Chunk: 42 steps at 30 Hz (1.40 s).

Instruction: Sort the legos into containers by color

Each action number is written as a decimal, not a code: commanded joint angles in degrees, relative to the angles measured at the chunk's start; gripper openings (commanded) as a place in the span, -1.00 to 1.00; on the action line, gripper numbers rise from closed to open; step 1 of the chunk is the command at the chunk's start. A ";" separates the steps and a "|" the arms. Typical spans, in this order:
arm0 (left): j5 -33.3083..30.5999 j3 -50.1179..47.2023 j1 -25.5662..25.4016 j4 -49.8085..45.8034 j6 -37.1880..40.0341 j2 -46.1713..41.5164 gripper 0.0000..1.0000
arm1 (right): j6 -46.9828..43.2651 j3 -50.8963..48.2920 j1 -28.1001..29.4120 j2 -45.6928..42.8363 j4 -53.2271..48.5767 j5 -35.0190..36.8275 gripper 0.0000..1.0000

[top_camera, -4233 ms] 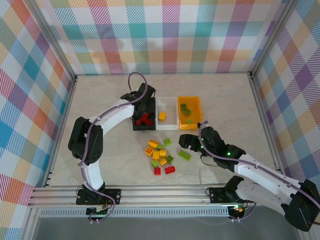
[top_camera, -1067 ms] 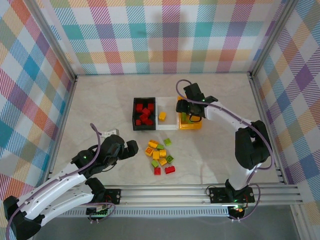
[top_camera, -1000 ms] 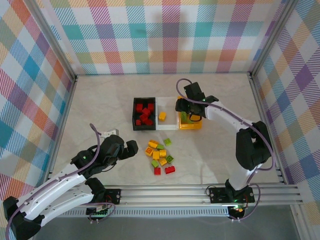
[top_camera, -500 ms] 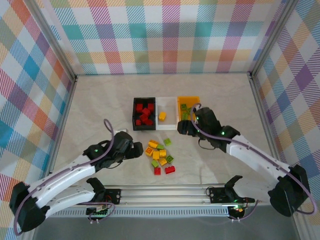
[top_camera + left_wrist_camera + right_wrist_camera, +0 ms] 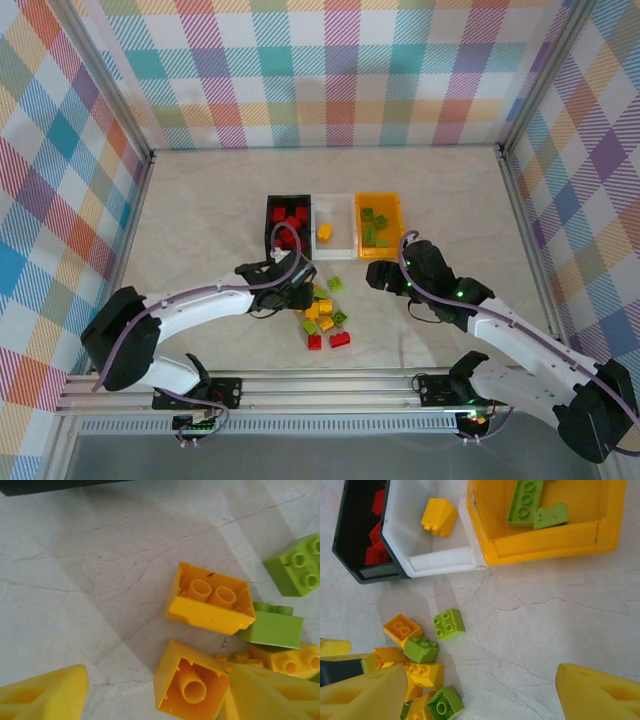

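1. Top external view. My left gripper [image 5: 301, 294] is low over the far-left edge of the loose legos [image 5: 325, 315] on the table [image 5: 200, 220]. My right gripper [image 5: 376, 277] hangs to the right of that pile, just in front of the orange bin [image 5: 397, 228]. The black bin [image 5: 271, 238] holds red bricks [image 5: 290, 222], the white bin [image 5: 340, 215] holds one yellow brick [image 5: 324, 232], and the orange bin holds green ones.
2. Left wrist view. My left gripper [image 5: 155, 695] is parted around an upturned yellow lego [image 5: 190, 685]. The right finger is against it and the left finger is clear of it, so nothing is clamped. A second hollow-side-up yellow piece [image 5: 210, 600] and a green block [image 5: 272, 625] lie just beyond.
3. Right wrist view. My right gripper [image 5: 482, 695] is spread wide over bare table with nothing between the fingers. A lone green lego [image 5: 449, 623] sits near the white bin's front wall. Two green pieces [image 5: 525, 500] lie in the orange bin.
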 commanded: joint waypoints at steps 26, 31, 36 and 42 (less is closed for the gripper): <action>-1.52 -1.25 -1.13 -4.20 0.86 3.46 0.40 | 1.15 -1.73 0.40 -3.71 -1.38 3.28 0.57; -1.24 -2.72 -1.13 -3.53 0.84 2.41 0.38 | 1.27 -1.73 0.40 -3.75 -1.29 3.38 0.58; 0.20 -3.04 -1.10 -2.15 0.32 3.96 0.06 | 1.51 -1.65 0.36 -3.99 -1.78 3.63 0.58; 0.19 -1.71 -1.11 -3.81 -0.25 0.39 -0.29 | 1.58 -1.89 0.35 -4.65 -1.90 4.16 0.58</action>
